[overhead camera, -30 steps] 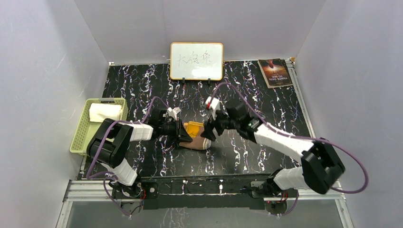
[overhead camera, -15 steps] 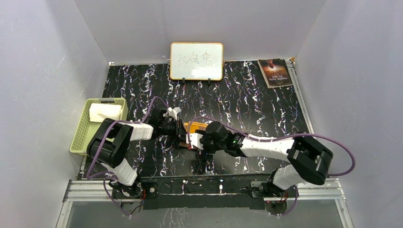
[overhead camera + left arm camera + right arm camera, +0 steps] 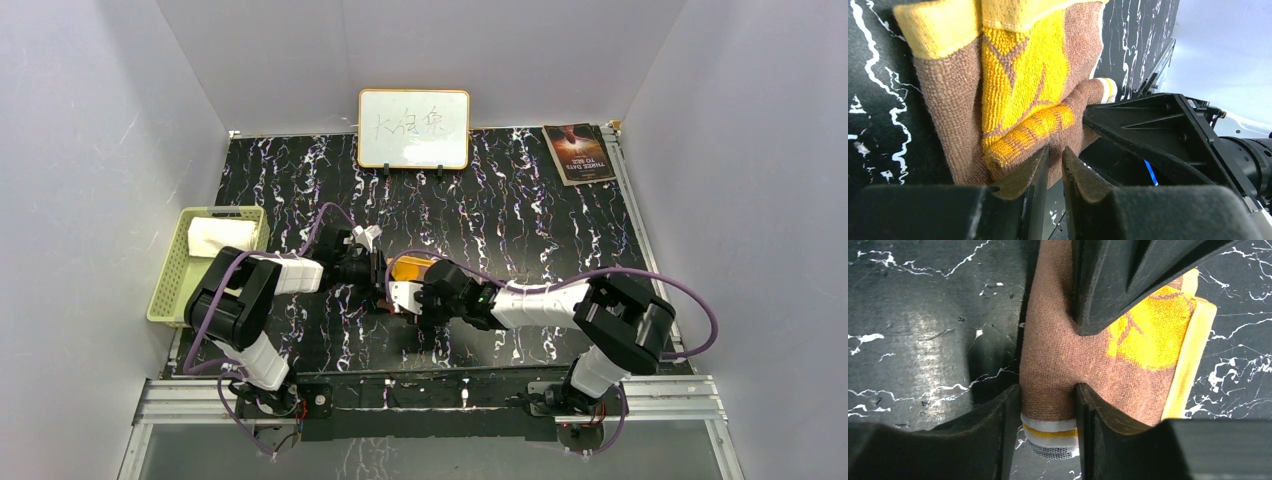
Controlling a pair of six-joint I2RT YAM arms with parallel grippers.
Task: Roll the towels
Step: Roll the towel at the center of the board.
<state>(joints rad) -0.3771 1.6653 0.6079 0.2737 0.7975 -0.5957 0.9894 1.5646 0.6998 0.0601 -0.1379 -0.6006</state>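
Note:
The orange-and-dark-brown towel [image 3: 418, 267] lies partly rolled at the table's middle, between both grippers. In the left wrist view, the towel [image 3: 1013, 75] has a rolled edge, and my left gripper [image 3: 1054, 150] is nearly shut and pinches a brown fold of it. In the right wrist view, my right gripper [image 3: 1047, 387] is clamped on the roll's brown end [image 3: 1048, 350], which has a white-and-yellow band. From above, the left gripper [image 3: 378, 280] and right gripper [image 3: 405, 298] meet at the towel. A cream towel [image 3: 210, 237] lies folded in the basket.
The pale green slotted basket [image 3: 168, 290] stands at the left table edge. A whiteboard [image 3: 414, 128] stands at the back centre. A dark booklet [image 3: 578, 153] lies at the back right. The right arm's purple cable loops over the towel area.
My right arm came down and turned, coming to the near side of the towel and closing on its rolled end. The left gripper stayed on the towel.

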